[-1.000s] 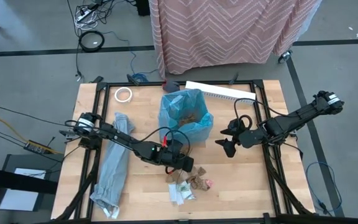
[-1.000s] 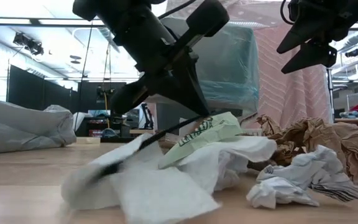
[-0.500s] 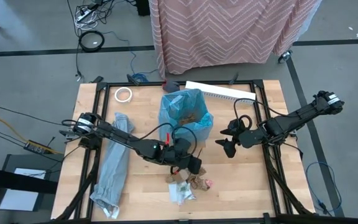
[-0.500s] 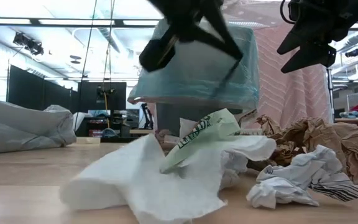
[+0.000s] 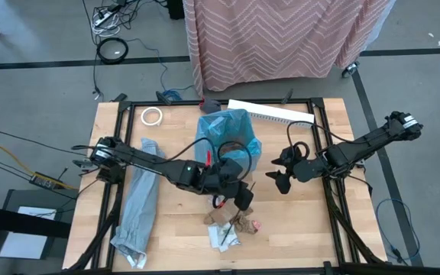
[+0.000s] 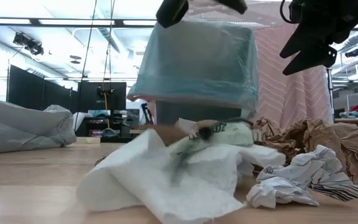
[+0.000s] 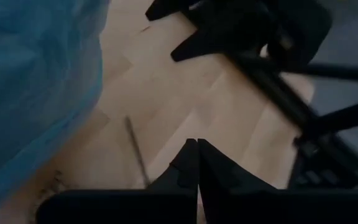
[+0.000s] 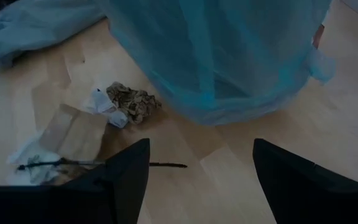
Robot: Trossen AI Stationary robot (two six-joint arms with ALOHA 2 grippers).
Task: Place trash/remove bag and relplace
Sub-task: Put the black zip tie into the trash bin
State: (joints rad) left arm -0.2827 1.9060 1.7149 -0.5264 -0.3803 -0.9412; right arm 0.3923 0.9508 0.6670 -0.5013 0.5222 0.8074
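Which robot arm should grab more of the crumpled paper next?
Probably the left. The left gripper hangs shut right above the trash, beside the blue bag. The right gripper waits open, farther off.

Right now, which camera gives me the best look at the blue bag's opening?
The high view: it looks straight down into the blue bag, showing its open mouth and trash inside. The low view and both wrist views show only the bag's outer side; the opening is hidden.
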